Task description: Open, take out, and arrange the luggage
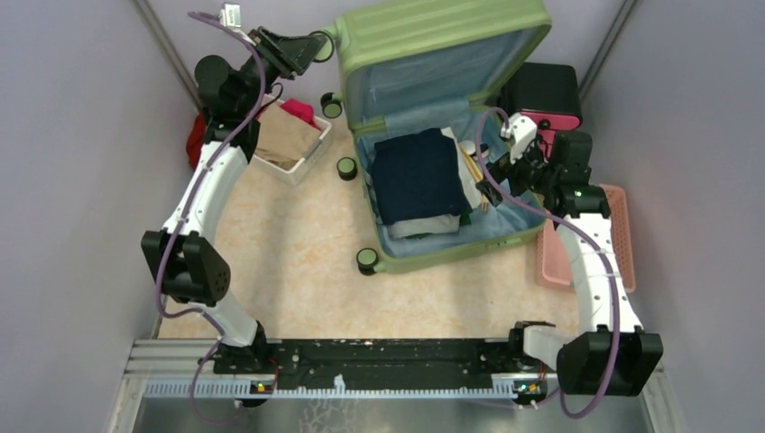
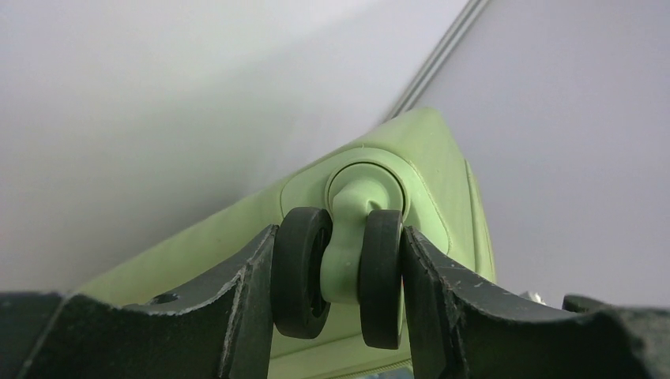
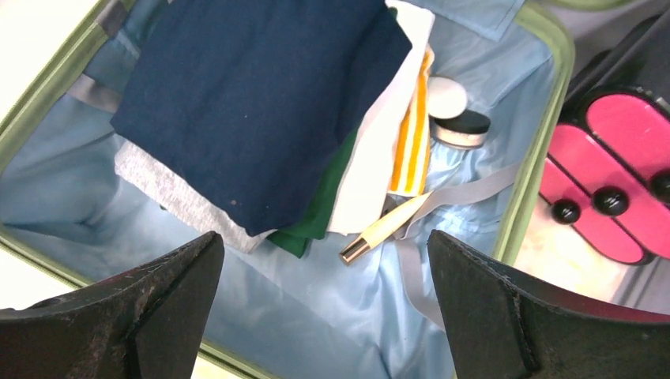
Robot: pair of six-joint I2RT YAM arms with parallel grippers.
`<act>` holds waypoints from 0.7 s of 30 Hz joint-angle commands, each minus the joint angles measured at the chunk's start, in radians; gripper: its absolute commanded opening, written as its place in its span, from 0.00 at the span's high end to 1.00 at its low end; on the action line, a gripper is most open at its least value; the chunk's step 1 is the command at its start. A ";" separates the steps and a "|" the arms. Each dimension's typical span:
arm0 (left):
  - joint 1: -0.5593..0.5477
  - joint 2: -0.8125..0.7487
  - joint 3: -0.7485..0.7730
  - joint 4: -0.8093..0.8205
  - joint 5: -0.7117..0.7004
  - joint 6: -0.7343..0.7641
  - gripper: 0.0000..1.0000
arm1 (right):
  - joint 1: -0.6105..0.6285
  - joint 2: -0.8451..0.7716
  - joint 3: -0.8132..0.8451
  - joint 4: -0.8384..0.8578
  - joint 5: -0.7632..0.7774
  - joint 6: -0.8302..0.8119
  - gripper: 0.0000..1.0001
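The light-green luggage [image 1: 424, 27] lies open on the floor with its lid raised at the back. My left gripper [image 1: 317, 47] is shut on the lid's twin black wheel [image 2: 300, 268], its fingers pressing both sides of it, against the green shell [image 2: 427, 158]. The blue-lined base [image 3: 261, 308] holds a folded navy cloth [image 3: 253, 95] over grey, green, white and yellow-striped cloths, a cream tube with a gold tip [image 3: 383, 233] and two round jars [image 3: 458, 126]. My right gripper [image 1: 487, 191] is open and empty, hovering above the base's right part [image 3: 325, 245].
A black-and-pink drawer box [image 1: 546, 95] stands right of the lid and shows in the right wrist view [image 3: 608, 166]. A pink basket [image 1: 622, 244] lies at the right. A white bin [image 1: 289, 140] with tan and red cloth stands left. Grey walls close both sides.
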 commanded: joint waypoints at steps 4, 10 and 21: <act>0.071 0.086 0.125 0.054 -0.229 0.083 1.00 | -0.006 0.035 -0.076 0.139 0.001 0.045 0.01; 0.074 0.169 0.177 0.153 -0.277 0.082 1.00 | -0.005 0.032 -0.168 0.195 -0.027 0.068 0.01; 0.077 0.321 0.316 0.221 -0.358 0.021 1.00 | -0.014 0.002 -0.256 0.249 -0.045 0.079 0.01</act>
